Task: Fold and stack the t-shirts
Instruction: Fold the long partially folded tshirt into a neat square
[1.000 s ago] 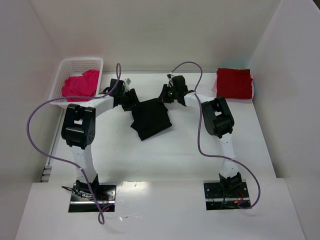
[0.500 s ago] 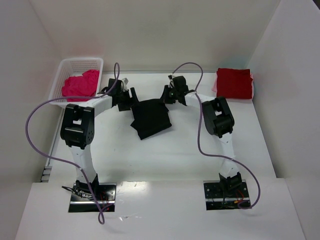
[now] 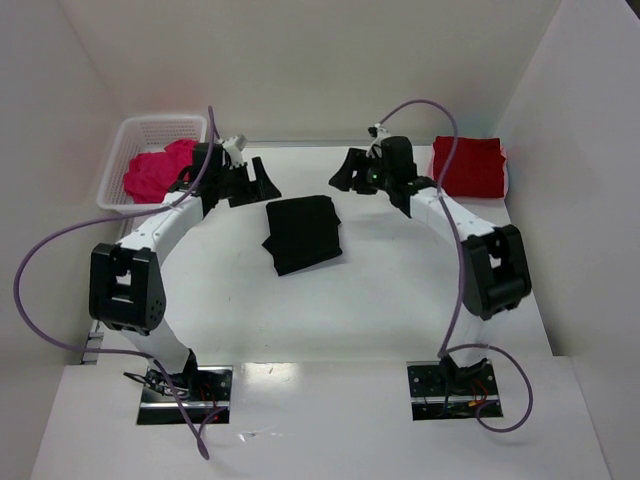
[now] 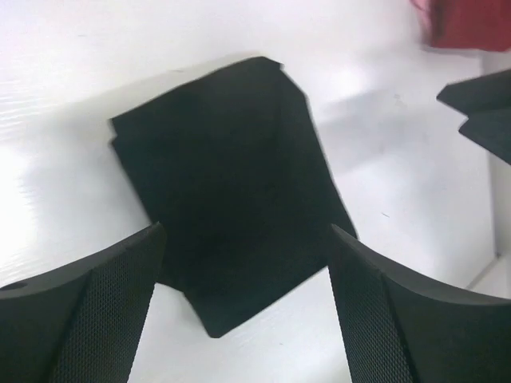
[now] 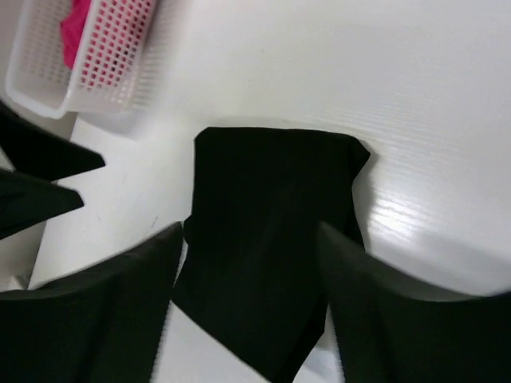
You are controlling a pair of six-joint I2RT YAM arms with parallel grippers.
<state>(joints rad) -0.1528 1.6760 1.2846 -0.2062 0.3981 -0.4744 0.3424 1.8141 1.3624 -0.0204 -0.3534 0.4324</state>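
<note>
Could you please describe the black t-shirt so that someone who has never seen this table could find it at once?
On the white table, between the basket at far left and the red shirt at far right, lies the black shirt. It alone is black, folded flat on bare table; the pink shirt sits crumpled in the basket.
</note>
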